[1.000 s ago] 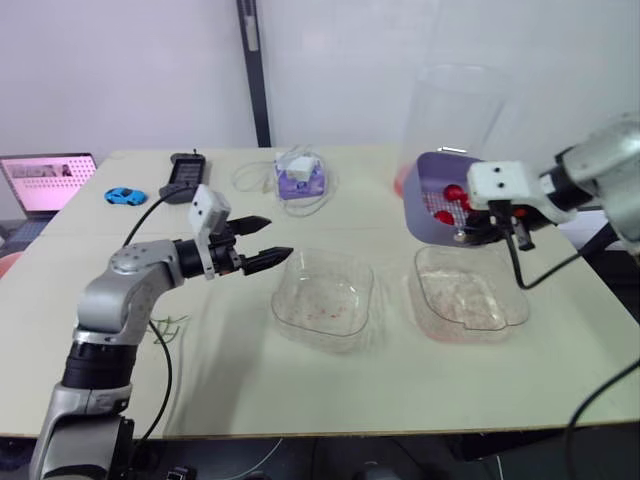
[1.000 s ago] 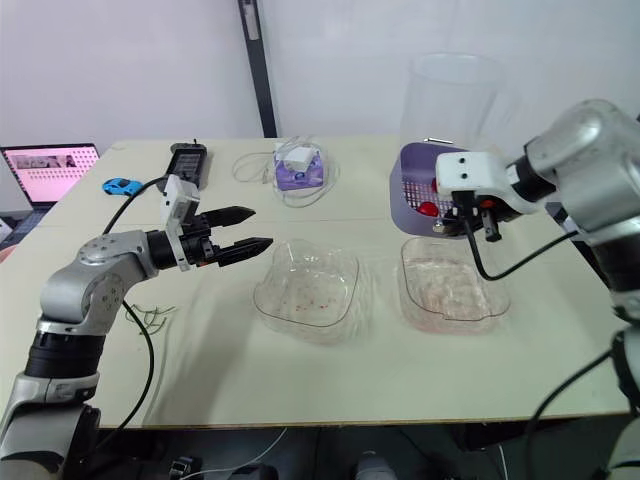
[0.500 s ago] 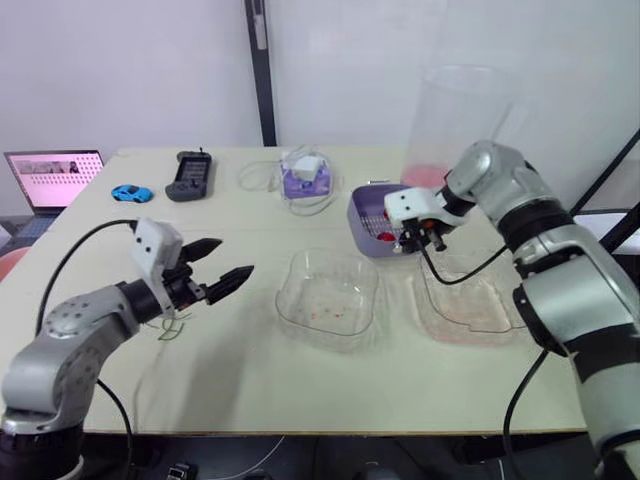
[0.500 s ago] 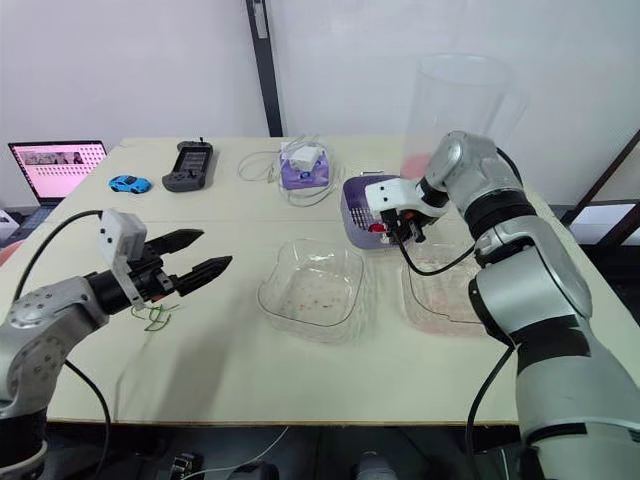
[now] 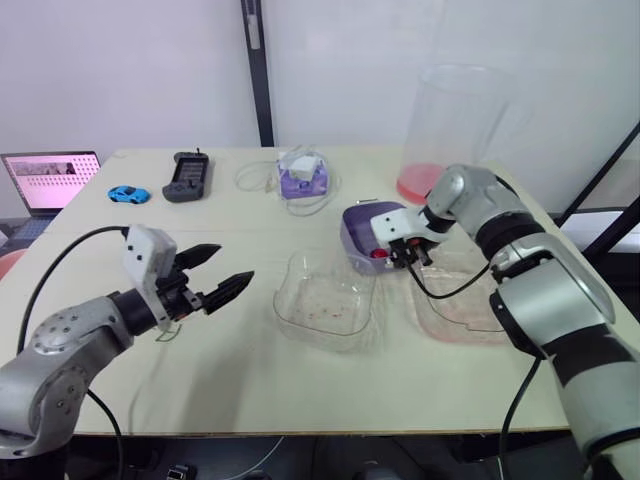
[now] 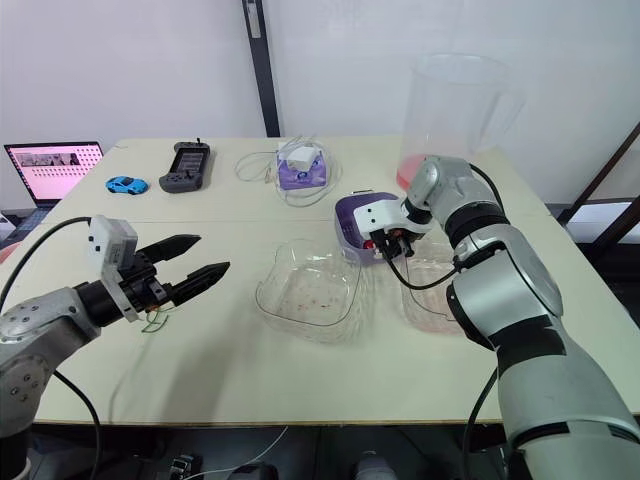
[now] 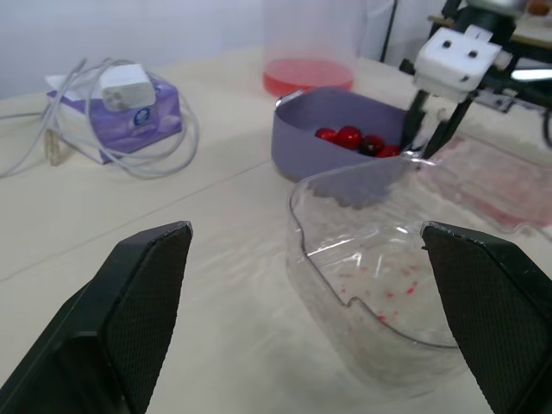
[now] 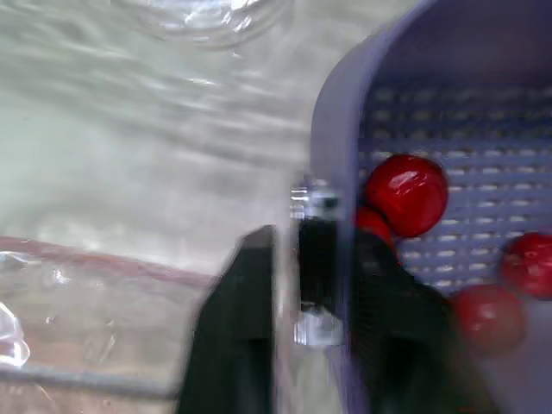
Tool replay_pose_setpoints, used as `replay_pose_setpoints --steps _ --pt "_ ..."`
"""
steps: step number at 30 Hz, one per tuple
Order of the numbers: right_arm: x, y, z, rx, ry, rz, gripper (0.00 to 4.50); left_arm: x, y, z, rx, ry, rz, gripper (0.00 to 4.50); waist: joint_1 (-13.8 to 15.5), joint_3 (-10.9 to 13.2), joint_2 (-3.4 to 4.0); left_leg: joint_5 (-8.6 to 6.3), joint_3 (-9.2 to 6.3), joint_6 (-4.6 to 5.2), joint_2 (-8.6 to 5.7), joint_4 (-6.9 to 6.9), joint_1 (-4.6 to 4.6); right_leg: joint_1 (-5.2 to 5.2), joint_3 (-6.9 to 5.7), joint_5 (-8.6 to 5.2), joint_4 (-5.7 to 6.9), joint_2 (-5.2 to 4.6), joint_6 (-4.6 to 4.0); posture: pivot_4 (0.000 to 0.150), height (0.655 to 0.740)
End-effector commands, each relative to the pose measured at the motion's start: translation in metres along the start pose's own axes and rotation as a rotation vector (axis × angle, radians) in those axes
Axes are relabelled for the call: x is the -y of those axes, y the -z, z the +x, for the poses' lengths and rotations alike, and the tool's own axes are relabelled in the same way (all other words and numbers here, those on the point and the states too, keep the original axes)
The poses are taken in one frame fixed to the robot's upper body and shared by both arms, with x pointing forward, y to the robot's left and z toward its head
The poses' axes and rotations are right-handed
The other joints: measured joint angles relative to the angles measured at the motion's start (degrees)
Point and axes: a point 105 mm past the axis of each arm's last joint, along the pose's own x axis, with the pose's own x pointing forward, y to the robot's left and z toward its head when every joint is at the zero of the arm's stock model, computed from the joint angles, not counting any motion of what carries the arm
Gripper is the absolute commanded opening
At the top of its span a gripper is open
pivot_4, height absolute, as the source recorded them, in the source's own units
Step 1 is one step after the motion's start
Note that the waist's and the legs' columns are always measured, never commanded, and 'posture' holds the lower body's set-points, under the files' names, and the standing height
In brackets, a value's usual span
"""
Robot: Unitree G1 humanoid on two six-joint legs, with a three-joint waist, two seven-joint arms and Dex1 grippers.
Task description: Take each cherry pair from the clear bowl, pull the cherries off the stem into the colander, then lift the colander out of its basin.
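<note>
Currently you are starting to release the colander's wall with the right gripper [image 5: 402,252]. One black finger is inside the perforated side and the other outside, both easing open around the thin plastic. The colander is out of the basin [image 5: 465,305], just behind the gap between the basin and the clear bowl [image 5: 325,300]. I cannot tell whether it is resting on the table [image 5: 260,370] or hanging just above it.

By its look, it is going to feel light and fairly stiff. The smooth purple wall is likely to slip in a narrow two-finger pinch, though. If you grip one side only, it is going to want to tip away from the fingers. The cherries [image 8: 405,194] are lying loose inside and will probably roll toward the low side, so keeping the rim level matters.

Your left gripper [image 5: 234,262] is hovering over the table to the left of the clear bowl, fingers spread wide, holding nothing.
</note>
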Motion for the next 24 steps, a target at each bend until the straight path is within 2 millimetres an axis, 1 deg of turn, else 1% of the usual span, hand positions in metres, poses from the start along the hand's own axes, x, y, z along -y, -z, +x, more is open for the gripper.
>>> replay_pose_setpoints --steps 1,2,3,4,6,8,11,13,16,20,22,24 --pt "0.01 -0.005 -0.018 0.015 0.048 -0.005 3.06 0.006 -0.011 -0.001 0.031 0.023 0.018 4.5 0.0 0.0 0.0 0.0 0.0 0.0 0.0 0.0 0.0 0.0 0.0 0.0 0.0 0.0 0.0 0.15 0.7332" --pt "0.01 -0.007 -0.02 0.022 0.051 -0.006 3.48 0.006 -0.011 -0.001 0.031 0.023 0.016 4.5 0.0 0.0 0.0 0.0 0.0 0.0 0.0 0.0 0.0 0.0 0.0 0.0 0.0 0.0 0.0 0.15 0.7332" --pt "0.013 -0.009 -0.026 0.04 0.064 -0.005 4.02 0.006 -0.012 0.0 0.035 0.027 0.013 4.5 0.0 0.0 0.0 0.0 0.0 0.0 0.0 0.0 0.0 0.01 0.0 0.0 0.0 0.0 0.0 0.15 0.7332" --pt "0.018 -0.012 -0.036 0.059 0.096 0.001 4.45 0.005 -0.013 0.0 0.037 0.031 0.011 4.5 0.0 0.0 0.0 0.0 0.0 0.0 -0.01 0.0 0.0 0.01 0.0 0.0 0.0 -0.01 0.0 0.15 0.7332" --pt "0.024 -0.016 -0.054 0.096 0.143 0.019 4.45 0.006 -0.014 0.0 0.04 0.043 0.009 4.5 0.0 0.0 0.01 0.0 0.0 0.0 0.0 -0.01 0.0 0.0 0.0 0.0 0.0 0.0 0.0 0.15 0.7332" --pt "0.028 -0.017 -0.081 0.155 0.185 0.067 4.45 0.007 -0.015 0.001 0.048 0.065 -0.003 4.5 0.0 0.0 0.03 0.0 0.01 0.0 0.0 -0.02 0.0 -0.02 0.01 0.0 0.0 0.0 0.0 0.15 0.7332" --pt "0.031 -0.012 -0.118 0.219 0.262 0.133 4.45 0.005 -0.018 0.004 0.07 0.092 -0.026 4.5 0.1 0.0 0.03 -0.01 0.01 0.02 0.0 -0.03 0.0 -0.02 0.0 0.0 -0.01 0.0 -0.01 0.15 0.7332" --pt "0.028 -0.004 -0.141 0.259 0.309 0.18 4.45 0.0 -0.022 0.008 0.089 0.093 -0.046 4.5 0.1 0.0 0.02 -0.04 0.01 0.06 0.0 -0.03 0.0 0.01 0.0 0.0 -0.03 0.0 -0.01 0.15 0.7332" --pt "0.02 0.007 -0.171 0.342 0.365 0.219 4.45 0.0 -0.029 0.013 0.124 0.149 -0.081 4.5 0.3 0.0 0.02 -0.07 0.01 0.12 -0.01 -0.02 0.0 0.04 -0.02 0.0 -0.05 0.0 -0.01 0.15 0.7332" --pt "0.008 0.023 -0.209 0.473 0.491 0.288 4.45 -0.001 -0.031 0.018 0.102 0.218 -0.075 4.5 0.0 0.0 0.05 -0.06 0.05 0.11 -0.02 -0.06 0.0 -0.01 0.01 -0.01 -0.05 -0.01 0.0 0.15 0.7332" --pt "-0.007 0.043 -0.224 0.511 0.549 0.352 4.45 0.0 -0.031 0.018 0.083 0.264 -0.074 4.5 0.0 0.0 0.06 -0.07 0.05 0.11 -0.01 -0.09 0.0 -0.03 0.02 -0.01 -0.05 0.01 -0.01 0.15 0.7332" --pt "-0.025 0.062 -0.232 0.529 0.592 0.402 4.45 0.001 -0.028 0.017 0.046 0.306 -0.084 4.5 0.1 0.0 0.02 -0.07 0.06 0.12 -0.01 -0.11 0.0 -0.02 0.03 -0.02 -0.07 0.02 -0.02 0.15 0.7332"
